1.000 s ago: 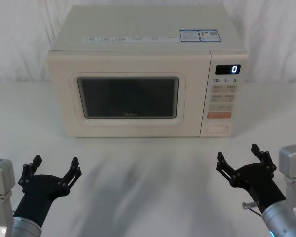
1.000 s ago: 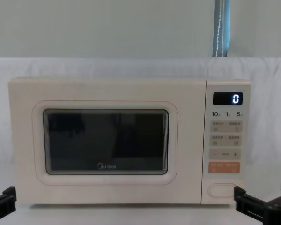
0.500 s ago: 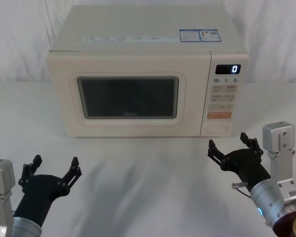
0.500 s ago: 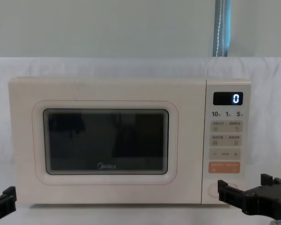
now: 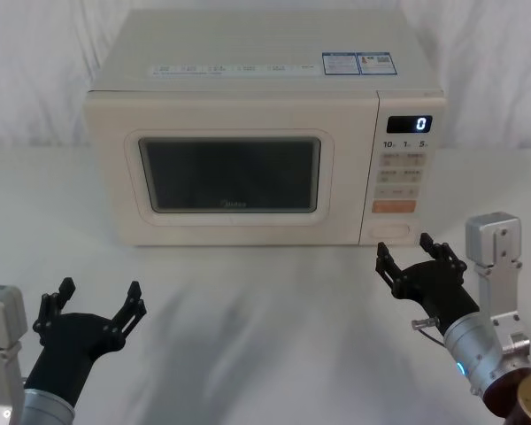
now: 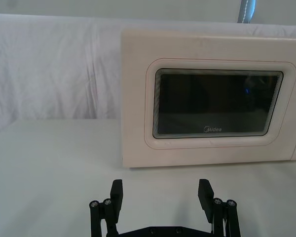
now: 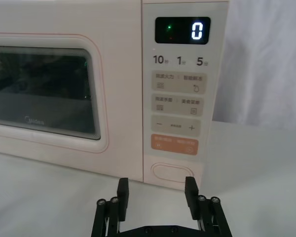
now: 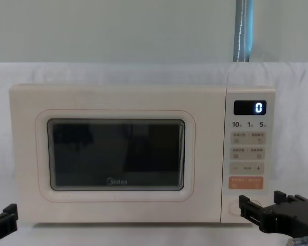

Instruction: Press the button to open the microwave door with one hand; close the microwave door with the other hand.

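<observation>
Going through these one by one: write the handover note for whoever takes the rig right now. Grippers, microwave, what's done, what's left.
Right gripper: fingers open, holding nothing, low in front of the control panel, lined up with the button but short of it.
Left gripper: fingers open, holding nothing, parked near the table's front left, well back from the microwave.
Microwave door: shut, flush with the front. Display reads 0.
Done: the right gripper is lined up with the button, nothing more.
Left: press the button with the right gripper so the door opens, then push the door shut with the left.
</observation>
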